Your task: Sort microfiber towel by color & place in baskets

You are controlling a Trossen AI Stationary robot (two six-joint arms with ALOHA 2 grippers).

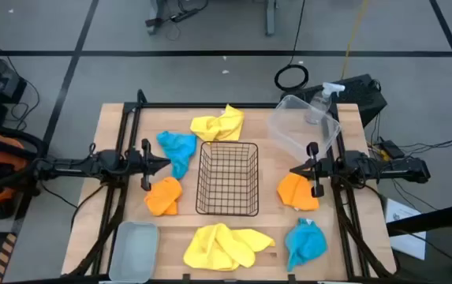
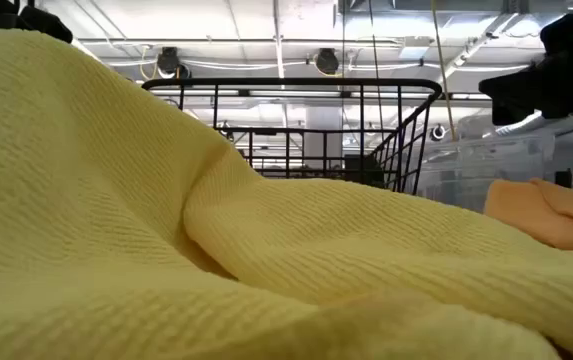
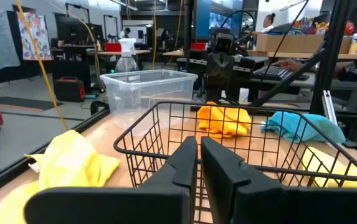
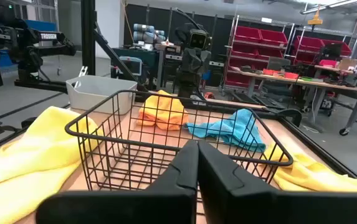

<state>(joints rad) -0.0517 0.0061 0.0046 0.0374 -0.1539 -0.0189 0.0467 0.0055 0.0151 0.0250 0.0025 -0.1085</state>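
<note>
A black wire basket (image 1: 227, 180) stands mid-table. Six towels lie around it on the table top. A yellow one (image 1: 219, 124) lies beyond the basket and another yellow one (image 1: 226, 246) on its near side. On the left are a teal one (image 1: 178, 147) and an orange one (image 1: 164, 196). An orange one (image 1: 298, 192) and a teal one (image 1: 304, 243) lie on the right. My left gripper (image 1: 162, 163) hovers shut left of the basket, pointing at it. My right gripper (image 1: 295, 170) hovers shut on the right, facing it. Neither holds anything.
A clear plastic tub (image 1: 304, 126) sits tilted at the far right with a spray bottle (image 1: 324, 101) behind it. A pale grey-blue tray (image 1: 135, 251) stands at the near left corner. In the low view the near yellow towel (image 2: 166, 230) fills most of the picture.
</note>
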